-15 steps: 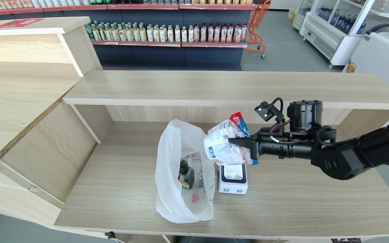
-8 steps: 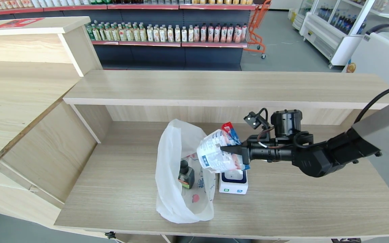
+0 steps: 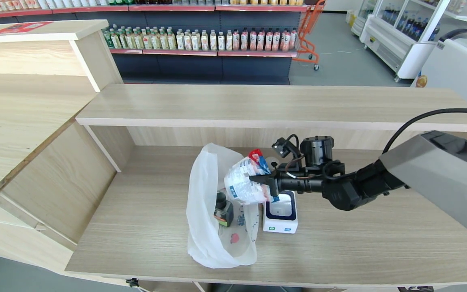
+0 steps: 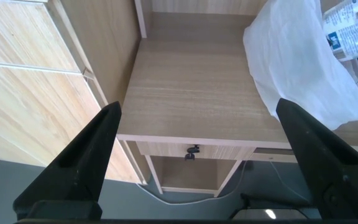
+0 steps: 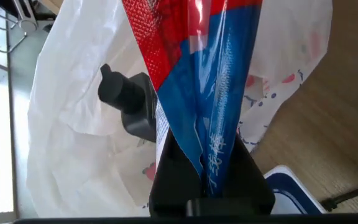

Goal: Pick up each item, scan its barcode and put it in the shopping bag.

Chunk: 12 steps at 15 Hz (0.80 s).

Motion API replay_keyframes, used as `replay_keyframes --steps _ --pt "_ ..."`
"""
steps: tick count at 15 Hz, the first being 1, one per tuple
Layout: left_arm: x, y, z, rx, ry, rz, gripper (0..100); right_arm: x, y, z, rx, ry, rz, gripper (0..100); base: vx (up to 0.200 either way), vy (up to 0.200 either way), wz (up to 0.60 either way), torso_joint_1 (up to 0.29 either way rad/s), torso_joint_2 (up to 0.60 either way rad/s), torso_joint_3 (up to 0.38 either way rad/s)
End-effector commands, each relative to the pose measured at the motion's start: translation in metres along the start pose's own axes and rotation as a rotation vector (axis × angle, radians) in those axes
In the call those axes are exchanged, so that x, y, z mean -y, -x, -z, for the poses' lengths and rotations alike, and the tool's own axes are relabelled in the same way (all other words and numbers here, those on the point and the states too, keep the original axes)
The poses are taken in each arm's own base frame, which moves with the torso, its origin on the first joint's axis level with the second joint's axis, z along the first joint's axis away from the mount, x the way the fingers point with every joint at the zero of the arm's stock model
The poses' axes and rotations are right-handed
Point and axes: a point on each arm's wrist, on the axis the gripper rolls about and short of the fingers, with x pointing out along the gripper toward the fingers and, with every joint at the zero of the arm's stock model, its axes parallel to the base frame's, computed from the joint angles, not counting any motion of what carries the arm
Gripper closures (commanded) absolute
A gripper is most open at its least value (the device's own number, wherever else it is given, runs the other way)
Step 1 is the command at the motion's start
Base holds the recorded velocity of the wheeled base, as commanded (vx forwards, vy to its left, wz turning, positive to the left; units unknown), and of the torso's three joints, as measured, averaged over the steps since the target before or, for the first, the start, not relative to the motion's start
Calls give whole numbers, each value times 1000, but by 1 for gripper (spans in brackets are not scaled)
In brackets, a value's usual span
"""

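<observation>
Packet (image 3: 243, 184) hangs pinched in your right claw (image 3: 262, 181), up in the air over the right edge of the bag (image 3: 201, 194), beside the scanner (image 3: 281, 221). The bag's hole lies down and left of it. Your left claw (image 4: 199, 106) is spread wide, far off.

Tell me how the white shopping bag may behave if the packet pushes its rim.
Probably floppy: the shopping bag is thin film, sagging in folds on the counter. It likely slides or crumples; only the dark bottle inside weighs it down. The packet could fold its rim.
</observation>
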Motion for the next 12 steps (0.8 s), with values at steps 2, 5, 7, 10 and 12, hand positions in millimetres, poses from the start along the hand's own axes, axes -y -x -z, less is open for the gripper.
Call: replay_keyframes --steps 2,5,7,10,12 --pt "0 0 0 -1 0 0 0 -1 -17 10 -12 1 -16 0 0 0 0 0 0 0" --pt "0 0 0 -1 0 0 0 -7 -25 3 7 -30 -35 0 0 0 0 0 0 0" --pt "0 0 0 -1 0 0 0 -10 -24 -6 28 -78 -42 0 0 0 0 0 0 0" --pt "0 0 0 0 0 0 0 -13 -9 -33 83 -158 -35 0 0 0 0 0 0 0" --pt "0 0 0 -1 0 0 0 -12 26 -49 110 -207 5 0 0 0 0 0 0 0"
